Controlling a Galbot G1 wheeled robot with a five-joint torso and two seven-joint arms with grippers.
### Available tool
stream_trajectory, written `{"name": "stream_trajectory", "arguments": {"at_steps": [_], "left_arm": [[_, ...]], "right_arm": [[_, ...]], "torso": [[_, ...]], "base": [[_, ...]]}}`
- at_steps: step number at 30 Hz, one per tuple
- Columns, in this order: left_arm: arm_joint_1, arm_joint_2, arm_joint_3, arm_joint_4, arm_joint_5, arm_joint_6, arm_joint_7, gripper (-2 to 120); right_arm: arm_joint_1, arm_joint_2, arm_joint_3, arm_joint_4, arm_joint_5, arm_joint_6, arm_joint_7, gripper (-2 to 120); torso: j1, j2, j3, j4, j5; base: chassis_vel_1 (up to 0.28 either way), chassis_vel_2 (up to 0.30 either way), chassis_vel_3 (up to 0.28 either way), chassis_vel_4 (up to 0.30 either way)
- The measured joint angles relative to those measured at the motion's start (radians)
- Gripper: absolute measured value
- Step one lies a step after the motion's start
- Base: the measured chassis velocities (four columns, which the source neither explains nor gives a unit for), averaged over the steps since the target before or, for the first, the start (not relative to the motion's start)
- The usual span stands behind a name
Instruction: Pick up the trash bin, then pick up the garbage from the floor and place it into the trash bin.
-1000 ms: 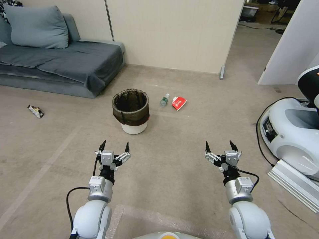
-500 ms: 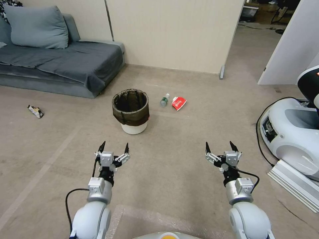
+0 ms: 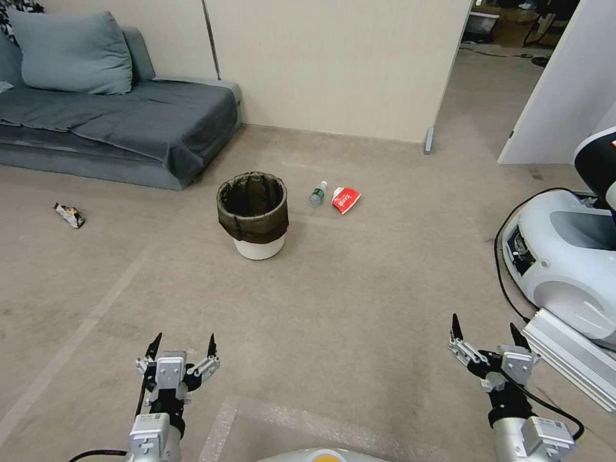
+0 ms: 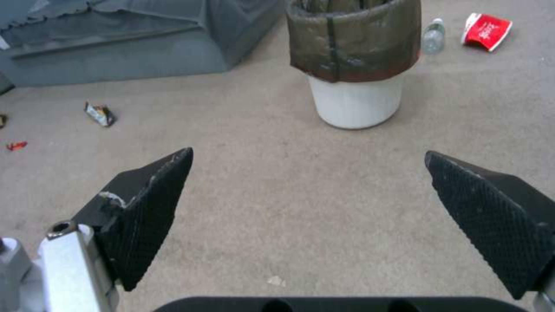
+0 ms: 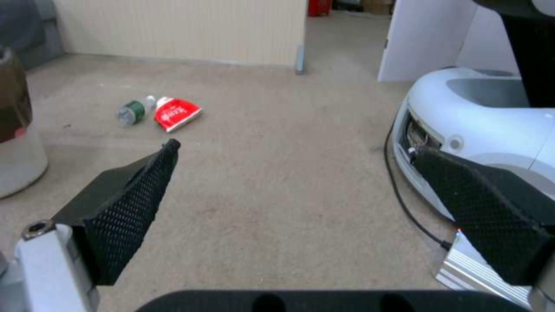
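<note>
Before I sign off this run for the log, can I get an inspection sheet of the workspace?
Surface: beige carpet floor, pale strip marks near the robot.
Job's things: trash bin upright, untouched; clear bottle and red-and-white packet lying beside each other, apart from the bin; dark wrapper by the sofa.
Clutter: small red scrap on the floor.
Grippers: left gripper and right gripper open, holding nothing, low and short of the bin.
Cables: black cable on the floor by the white machine.
Surroundings: grey sofa, partition wall, white machine.
</note>
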Motion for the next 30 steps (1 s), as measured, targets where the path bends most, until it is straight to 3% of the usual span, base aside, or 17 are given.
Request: {"name": "stream_trajectory", "arguments": {"at_steps": [11, 18, 30], "left_arm": [[-0.004, -0.001, 0.001, -0.005, 0.0, -0.01, 0.001, 100], [-0.009, -0.001, 0.001, -0.013, -0.001, -0.057, 0.017, 100], [-0.009, 0.0, -0.003, -0.027, 0.004, -0.059, 0.021, 100]], "right_arm": [[0.002, 0.0, -0.005, 0.0, -0.02, -0.006, -0.008, 100], [0.001, -0.002, -0.009, 0.004, -0.031, -0.01, -0.014, 100], [0.0, -0.003, -0.016, 0.004, -0.036, -0.01, -0.016, 100]], "torso": [[0.0, 0.0, 0.0, 0.0001, -0.0001], [0.0, 0.0, 0.0, 0.0001, 0.0], [0.0, 0.0, 0.0, 0.0, -0.0001]], "base": [[0.0, 0.0, 0.0, 0.0], [0.0, 0.0, 0.0, 0.0], [0.0, 0.0, 0.0, 0.0]]}}
